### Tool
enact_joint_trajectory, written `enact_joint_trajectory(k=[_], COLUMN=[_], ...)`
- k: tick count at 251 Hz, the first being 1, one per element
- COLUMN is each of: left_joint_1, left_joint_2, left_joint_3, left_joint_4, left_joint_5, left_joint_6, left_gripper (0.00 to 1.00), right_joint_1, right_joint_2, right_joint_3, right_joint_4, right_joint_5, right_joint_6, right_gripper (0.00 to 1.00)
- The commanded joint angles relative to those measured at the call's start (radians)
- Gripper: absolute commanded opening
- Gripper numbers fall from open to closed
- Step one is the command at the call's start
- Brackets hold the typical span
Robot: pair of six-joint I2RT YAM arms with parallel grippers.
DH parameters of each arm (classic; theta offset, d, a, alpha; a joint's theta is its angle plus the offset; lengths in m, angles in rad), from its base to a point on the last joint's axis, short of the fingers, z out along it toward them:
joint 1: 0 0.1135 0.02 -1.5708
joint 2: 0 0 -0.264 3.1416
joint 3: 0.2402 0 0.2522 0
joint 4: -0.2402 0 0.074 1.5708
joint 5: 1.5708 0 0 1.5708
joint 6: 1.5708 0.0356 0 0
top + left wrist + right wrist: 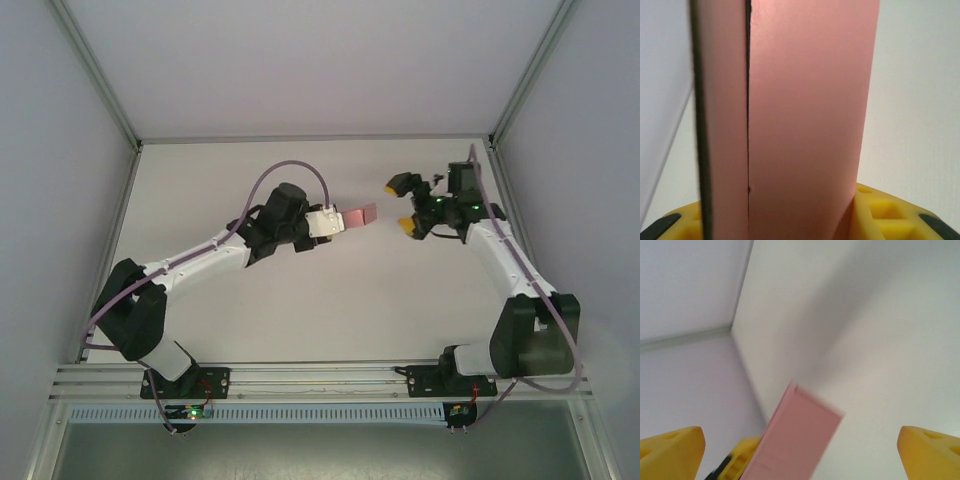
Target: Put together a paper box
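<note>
Left fingers (880, 212): clamped on the near end of the paper box (805, 110), one yellow pad on each side of the card.
Paper box: pink card held in the air, sticking out beyond the left fingers towards the right fingers (397, 184). A dark seam runs lengthwise between two of its panels. Its free end is near the gap between the right fingers and touches neither of them.
Right fingers: spread wide and holding nothing, with the gap facing the free end of the box.
Tabletop (300, 310): white, lying below both sets of fingers and well apart from the box.
Step in hand: judged to be presenting the box from one arm to the other for a fold or a re-grip, so assembly looks unfinished.
Next move calls for: the right fingers to close in squarely on the free end with a light pinch, since thin card would buckle if squeezed askew.
Hard to make out: the gripped end is covered by the pads. The far end is cut off in the left wrist view and blurred in the right wrist view. Whether any flap is tucked cannot be told.
</note>
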Motion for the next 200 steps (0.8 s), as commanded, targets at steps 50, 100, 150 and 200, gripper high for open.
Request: enact_joint_trajectory(k=[50,100,150,200], left_joint_1=[0.054,0.059,0.062,0.063], left_joint_2=[0.12,0.192,0.282,0.315], left_joint_3=[0.268,0.309,0.367,0.368], left_joint_4=[-0.581,-0.701,-0.749,-0.761], left_joint_5=[0.124,0.149,0.127,0.129], left_joint_6=[0.078,0.146,0.119,0.114], left_gripper=[0.3,0.33,0.32,0.32], right_joint_1=[-0.059,-0.054,0.15,0.28], right_joint_2=[-0.168,-0.207,-0.188,-0.107], right_joint_3=[-0.027,-0.222,-0.259,-0.225], right_joint_4=[0.052,0.38,0.339,0.251], right_joint_5=[0.398,0.13,0.01,0.109], right_joint_6=[-0.619,-0.761,-1.12,-1.177], right_gripper=[0.98,0.98,0.92,0.76])
